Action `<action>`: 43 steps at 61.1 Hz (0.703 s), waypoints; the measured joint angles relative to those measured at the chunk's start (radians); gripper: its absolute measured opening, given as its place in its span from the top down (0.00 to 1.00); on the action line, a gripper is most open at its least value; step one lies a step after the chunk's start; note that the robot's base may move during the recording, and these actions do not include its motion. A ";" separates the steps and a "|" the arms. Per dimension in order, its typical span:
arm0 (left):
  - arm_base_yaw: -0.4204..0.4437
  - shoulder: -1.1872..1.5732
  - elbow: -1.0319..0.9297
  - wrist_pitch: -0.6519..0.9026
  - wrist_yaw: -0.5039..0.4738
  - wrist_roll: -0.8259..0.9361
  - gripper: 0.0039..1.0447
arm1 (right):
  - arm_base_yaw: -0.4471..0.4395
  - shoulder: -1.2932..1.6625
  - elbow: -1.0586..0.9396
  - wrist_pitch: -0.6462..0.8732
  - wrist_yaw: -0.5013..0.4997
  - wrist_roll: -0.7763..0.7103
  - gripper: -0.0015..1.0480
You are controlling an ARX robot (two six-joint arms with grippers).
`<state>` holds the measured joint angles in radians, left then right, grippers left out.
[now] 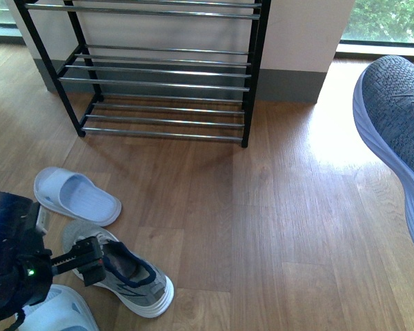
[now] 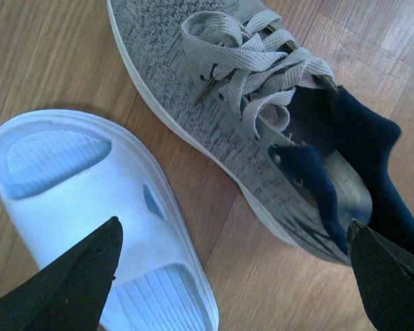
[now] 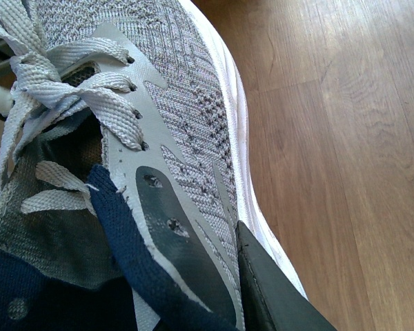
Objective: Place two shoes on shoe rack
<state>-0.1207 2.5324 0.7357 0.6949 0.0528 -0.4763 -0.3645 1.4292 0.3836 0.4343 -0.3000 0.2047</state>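
Right gripper clamped on the side wall of the lifted sneaker. Only its outer finger shows, pressed against the knit. Lifted sneaker hangs in the air at far right, well apart from the rack. Left gripper jaws spread wide, empty, over the floor sneaker and the near slide. Far slide lies on the floor between them and the rack.

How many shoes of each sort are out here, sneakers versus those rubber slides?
Grey sneakers: 2, one lower left, one raised at right
Pale blue slides: 2, one nearer the rack, one at the bottom corner
Total: 4 shoes
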 joint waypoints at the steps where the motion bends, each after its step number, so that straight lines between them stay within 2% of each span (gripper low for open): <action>1: -0.002 0.016 0.018 -0.005 0.000 -0.003 0.09 | 0.000 0.000 0.000 0.000 0.000 0.000 0.99; 27: -0.058 0.225 0.273 -0.096 0.045 -0.037 0.09 | 0.000 0.000 0.000 0.000 0.000 0.000 0.99; 39: -0.077 0.264 0.333 -0.168 0.011 -0.039 0.09 | 0.000 0.000 0.000 0.000 0.000 0.000 0.99; 43: -0.078 0.282 0.346 -0.187 -0.005 -0.047 0.16 | 0.000 0.000 0.000 0.000 0.000 0.000 0.99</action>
<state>-0.1986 2.8143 1.0821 0.5083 0.0475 -0.5228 -0.3645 1.4292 0.3836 0.4343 -0.3004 0.2047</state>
